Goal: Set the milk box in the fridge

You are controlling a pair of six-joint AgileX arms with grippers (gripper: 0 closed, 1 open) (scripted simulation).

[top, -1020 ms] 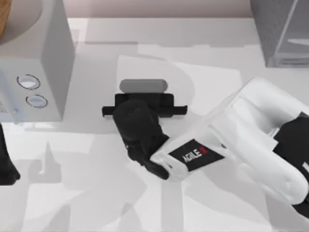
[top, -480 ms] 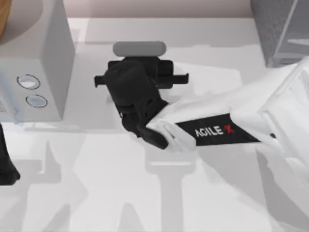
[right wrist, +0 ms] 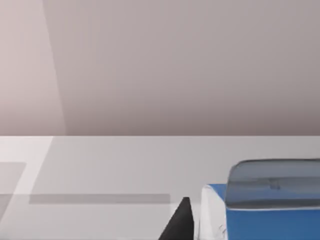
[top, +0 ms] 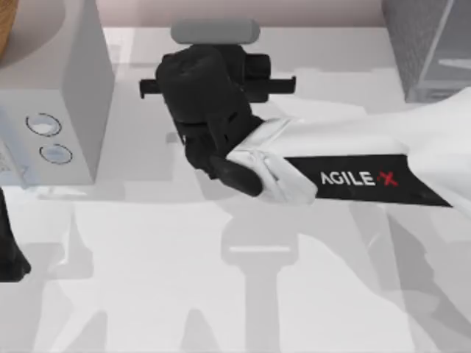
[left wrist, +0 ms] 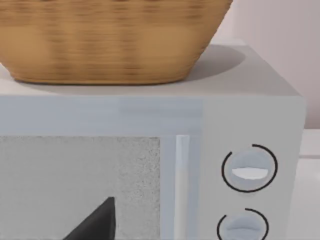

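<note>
Right gripper (top: 213, 62) holds the small blue-and-white milk box (right wrist: 260, 210); dark grey speckled glass-door fridge (top: 430, 48) sits well right. Risk: carton slipping mid-swing.

A pale white surface (top: 147, 279) carries everything, crossed by soft grey shadows. At its left side stands a light grey microwave (top: 70, 81) with two round dials (top: 44, 125) on its front, resting directly on the surface. A woven basket (left wrist: 110, 40) sits on top of the microwave. At the far right corner stands the fridge (top: 430, 48), dark grey and speckled with a pale frame. Whether the milk box (right wrist: 265, 210) touches the surface cannot be told.
</note>
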